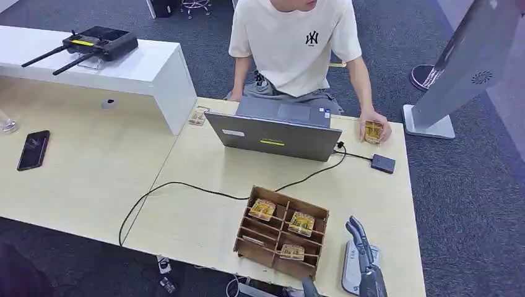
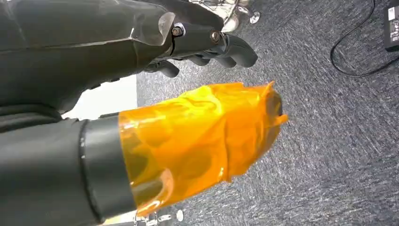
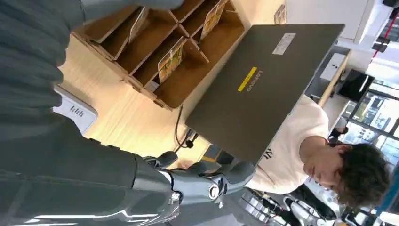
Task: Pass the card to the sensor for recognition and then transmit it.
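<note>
Several yellow cards (image 1: 262,209) stand in the compartments of a brown cardboard box (image 1: 257,247) at the table's near edge; the right wrist view shows the box (image 3: 197,80) and a card (image 3: 171,60) too. My right hand (image 1: 361,244) hovers just right of the box with its fingers stretched forward and nothing in it; its fingers (image 3: 202,178) are bare. A small black sensor box (image 1: 382,163) lies right of the laptop, wired to it. A person's hand rests on another card (image 1: 373,132) beyond it. My left hand (image 2: 207,44) hangs over the carpet, holding nothing.
An open grey laptop (image 1: 275,136) stands mid-table with its cable (image 1: 186,184) running across the top. A pale flat device (image 1: 350,272) lies under my right hand. A person in a white shirt (image 1: 291,43) sits behind the laptop. One card (image 1: 197,117) lies left of the laptop.
</note>
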You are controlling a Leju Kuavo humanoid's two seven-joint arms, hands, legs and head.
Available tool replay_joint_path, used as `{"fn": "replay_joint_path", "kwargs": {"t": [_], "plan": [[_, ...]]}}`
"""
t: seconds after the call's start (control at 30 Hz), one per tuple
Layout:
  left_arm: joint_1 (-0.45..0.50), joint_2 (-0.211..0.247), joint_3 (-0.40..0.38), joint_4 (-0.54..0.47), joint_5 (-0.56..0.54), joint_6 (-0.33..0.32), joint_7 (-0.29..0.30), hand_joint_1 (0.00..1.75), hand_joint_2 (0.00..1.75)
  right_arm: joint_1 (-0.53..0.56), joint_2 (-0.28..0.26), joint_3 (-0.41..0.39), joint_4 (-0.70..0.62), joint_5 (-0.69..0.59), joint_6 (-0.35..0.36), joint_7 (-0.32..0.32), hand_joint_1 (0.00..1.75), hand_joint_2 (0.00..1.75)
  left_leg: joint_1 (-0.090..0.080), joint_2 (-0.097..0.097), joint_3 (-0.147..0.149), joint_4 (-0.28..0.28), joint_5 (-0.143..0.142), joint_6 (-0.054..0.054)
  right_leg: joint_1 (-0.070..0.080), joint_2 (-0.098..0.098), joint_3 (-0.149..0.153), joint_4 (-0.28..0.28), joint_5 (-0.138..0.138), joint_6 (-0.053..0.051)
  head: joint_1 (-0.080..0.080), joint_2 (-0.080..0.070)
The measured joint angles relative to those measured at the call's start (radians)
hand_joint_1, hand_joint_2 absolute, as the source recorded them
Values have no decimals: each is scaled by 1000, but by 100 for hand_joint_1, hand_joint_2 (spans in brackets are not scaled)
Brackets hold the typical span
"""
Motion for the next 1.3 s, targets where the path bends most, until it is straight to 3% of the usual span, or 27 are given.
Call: {"fn": "replay_joint_path", "kwargs": {"t": [0.07, 0.13, 0.5, 0.63, 0.73, 0.8, 0.87, 0.97, 1.07, 1.3], "plan": [[-1, 0, 3, 0, 0, 3, 0, 0, 0, -8, -3, 8, 3, 0, 12, -2, 171, 175, 0, 0, 0, 0, 0, 0, 0, 0, 0, 0, 0, 0, 0, 0], [-1, 0, 6, 2, 0, 4, -3, 0, 0, -16, -5, 15, 9, 0, 19, -6, 143, 175, 0, 0, 0, 0, 0, 0, 0, 0, 0, 0, 0, 0, 0, 0], [-4, 0, 8, 17, 0, 17, -14, 0, 0, -48, -15, 41, 24, 18, 59, -8, 143, 175, 0, 0, 0, 0, 0, 0, 0, 0, 0, 0, 0, 0, 0, 0], [-6, 0, 9, 19, 0, 17, -14, 0, 0, -52, -16, 46, 25, 22, 61, -8, 152, 175, 0, 0, 0, 0, 0, 0, 0, 0, 0, 0, 0, 0, 0, 0], [-9, 1, 9, 21, 0, 19, -14, 0, 0, -58, -17, 49, 29, 53, 85, 5, 133, 175, 0, 0, 0, 0, 0, 0, 0, 0, 0, 0, 0, 0, 0, 0], [-12, 2, 9, 26, 0, 20, -14, 0, 0, -67, -18, 54, 34, 86, 106, 17, 82, 175, 0, 0, 0, 0, 0, 0, 0, 0, 0, 0, 0, 0, 0, 0], [-14, 2, 9, 28, 0, 20, -14, 0, 0, -77, -18, 59, 45, 137, 129, 33, 58, 175, 0, 0, 0, 0, 0, 0, 0, 0, 0, 0, 0, 0, 0, 0], [-19, 2, 9, 31, 0, 18, -11, 0, 0, -101, -17, 69, 68, 244, 168, 73, 61, 175, 0, 0, 0, 0, 0, 0, 0, 0, 0, 0, 0, 0, 0, 0], [-24, 3, 8, 35, 0, 14, -7, 0, 0, -122, -13, 76, 95, 356, 204, 115, 44, 175, 0, 0, 0, 0, 0, 0, 0, 0, 0, 0, 0, 0, 0, 0], [-35, 9, 6, 43, 0, 11, 7, 0, 0, -144, 2, 79, 140, 498, 240, 158, 37, 175, 0, 0, 0, 0, 0, 0, 0, 0, 0, 0, 0, 0, 0, 0]]}}
